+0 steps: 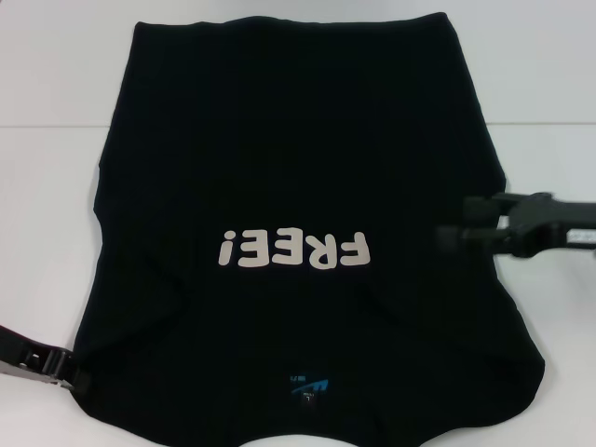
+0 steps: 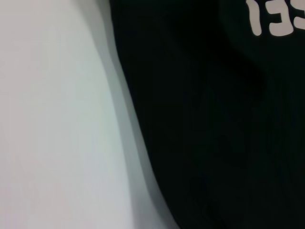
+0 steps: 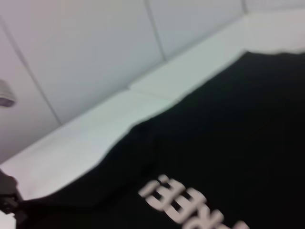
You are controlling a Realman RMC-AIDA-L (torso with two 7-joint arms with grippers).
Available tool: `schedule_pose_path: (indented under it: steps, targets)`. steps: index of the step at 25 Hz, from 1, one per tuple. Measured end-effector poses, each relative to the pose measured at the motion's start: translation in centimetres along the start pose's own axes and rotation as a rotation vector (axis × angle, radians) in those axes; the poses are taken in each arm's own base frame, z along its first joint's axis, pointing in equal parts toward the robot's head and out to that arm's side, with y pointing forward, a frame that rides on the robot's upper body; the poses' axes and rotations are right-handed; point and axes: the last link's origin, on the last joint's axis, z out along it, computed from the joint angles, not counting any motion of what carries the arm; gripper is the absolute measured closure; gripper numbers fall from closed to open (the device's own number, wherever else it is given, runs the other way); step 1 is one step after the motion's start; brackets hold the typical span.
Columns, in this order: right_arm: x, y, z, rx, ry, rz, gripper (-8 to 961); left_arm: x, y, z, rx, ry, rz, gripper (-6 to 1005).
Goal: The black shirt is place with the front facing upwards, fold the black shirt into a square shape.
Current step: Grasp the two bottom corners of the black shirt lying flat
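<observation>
The right gripper [image 1: 447, 238] sits at the shirt's three o'clock edge, the left gripper [image 1: 70, 368] at eight o'clock; the right's jaws are wide open, but I cannot tell how far the left's are parted. The black shirt [image 1: 298, 186] lies spread on the white bench [image 1: 56, 186], collar nearest. It looks light and floppy, best pinched at the edges.

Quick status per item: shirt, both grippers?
black shirt: flat on the white table, print up, sleeves tucked in, not yet square.
left gripper: at the shirt's near left corner.
right gripper: at the shirt's right edge, level with the lettering.
</observation>
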Motion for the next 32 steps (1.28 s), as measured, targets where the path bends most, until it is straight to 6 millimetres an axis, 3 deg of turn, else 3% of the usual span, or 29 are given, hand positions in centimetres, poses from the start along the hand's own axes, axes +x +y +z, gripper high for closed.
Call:
schedule_pose_path:
  steps: [5,10,13,17,22,32]
  targets:
    - [-1.9,-2.2,-2.4,0.095,0.194,0.198,44,0.4,0.3,-0.1,-0.019,0.017,0.007,991]
    - [-3.7,-1.6,-3.4,0.181,0.5,0.261,48,0.9,0.0,-1.0,-0.043,0.077,-0.015,991]
    - [-3.9,-0.6,-2.5,0.21,0.674,0.284,51,1.0,-0.1,-1.1,-0.046,0.084,-0.016,991]
    - [-3.3,0.4,-0.8,0.221,0.782,0.287,55,1.0,-0.3,-1.0,-0.046,0.082,-0.022,991]
    - [-2.2,1.6,1.1,0.198,0.857,0.258,101,0.8,-0.5,-1.0,-0.042,0.084,-0.03,992]
    - [-0.9,1.9,2.1,0.192,0.886,0.276,98,1.1,-0.4,-0.9,-0.046,0.085,-0.023,992]
